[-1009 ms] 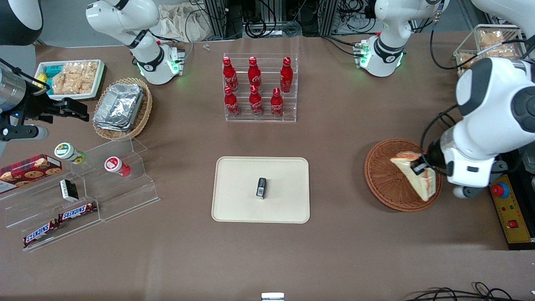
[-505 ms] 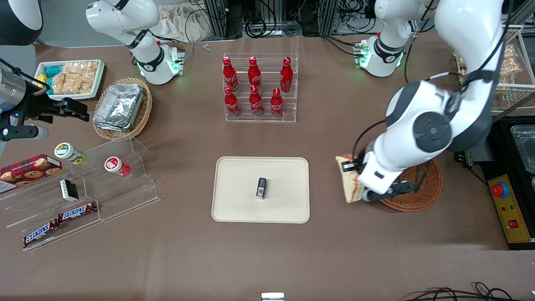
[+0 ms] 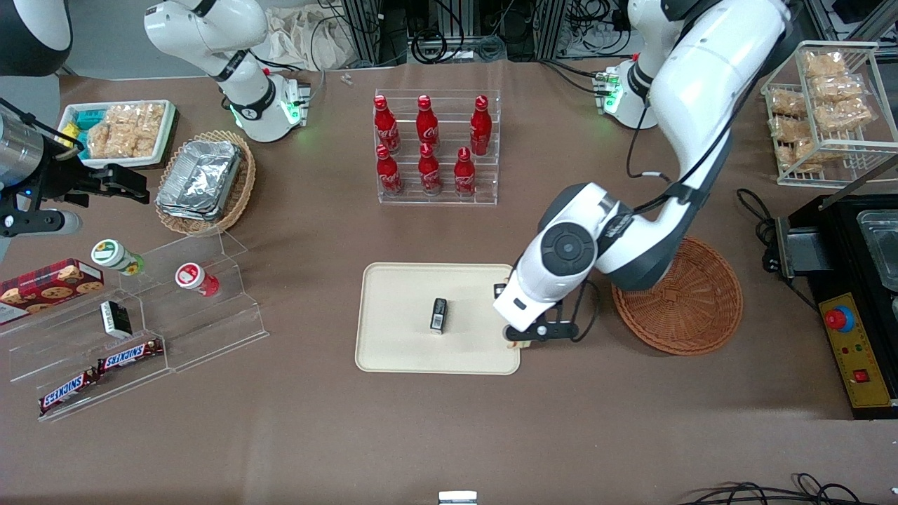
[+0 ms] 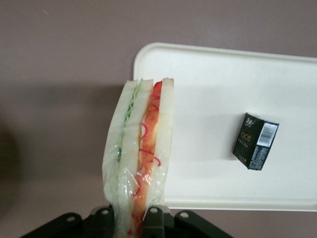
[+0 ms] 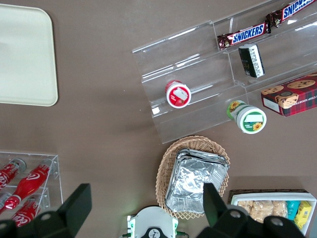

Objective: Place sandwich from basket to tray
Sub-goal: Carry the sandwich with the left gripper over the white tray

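Observation:
My left gripper (image 4: 132, 218) is shut on the sandwich (image 4: 141, 158), a plastic-wrapped wedge of white bread with red and green filling. It holds the sandwich above the rim of the cream tray (image 4: 208, 99), partly over the tray and partly over the table. In the front view the gripper (image 3: 515, 319) hangs over the tray (image 3: 400, 294) at its edge beside the reddish-brown basket (image 3: 691, 301), which holds nothing. The arm's wrist hides most of the sandwich in that view.
A small black box (image 3: 438, 314) lies on the middle of the tray, also in the wrist view (image 4: 255, 141). A clear rack of red bottles (image 3: 436, 147) stands farther from the front camera. A stepped acrylic shelf (image 3: 140, 315) stands toward the parked arm's end.
The left gripper has carried the sandwich out of the basket and sideways across the table to the tray's edge. The basket is now uncovered and holds nothing.

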Robot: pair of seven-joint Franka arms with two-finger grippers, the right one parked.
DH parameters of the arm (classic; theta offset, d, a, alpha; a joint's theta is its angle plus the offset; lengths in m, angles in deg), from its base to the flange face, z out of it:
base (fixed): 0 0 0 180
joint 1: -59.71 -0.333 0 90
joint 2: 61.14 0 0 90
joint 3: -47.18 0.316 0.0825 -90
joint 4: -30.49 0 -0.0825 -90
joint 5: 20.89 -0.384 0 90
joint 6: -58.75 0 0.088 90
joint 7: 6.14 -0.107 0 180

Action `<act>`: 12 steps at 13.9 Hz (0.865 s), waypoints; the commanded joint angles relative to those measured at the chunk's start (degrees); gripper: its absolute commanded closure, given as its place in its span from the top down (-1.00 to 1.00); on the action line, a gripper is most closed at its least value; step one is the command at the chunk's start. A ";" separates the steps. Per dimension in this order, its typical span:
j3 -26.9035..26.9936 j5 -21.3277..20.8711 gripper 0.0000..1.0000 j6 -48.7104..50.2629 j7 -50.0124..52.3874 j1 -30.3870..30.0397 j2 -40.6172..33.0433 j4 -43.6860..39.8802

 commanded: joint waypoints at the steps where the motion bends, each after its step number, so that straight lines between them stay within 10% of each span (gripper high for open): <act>1: -0.01 -2.59 -1.00 -1.45 1.55 1.69 4.62 -3.22; 9: 0.69 -7.95 -0.98 -4.97 7.01 4.86 11.40 -7.61; 11: 3.31 -7.95 -0.62 -4.97 7.18 6.78 11.40 -7.70; 12: 4.63 -7.95 -0.08 -4.97 7.18 7.84 11.32 -7.70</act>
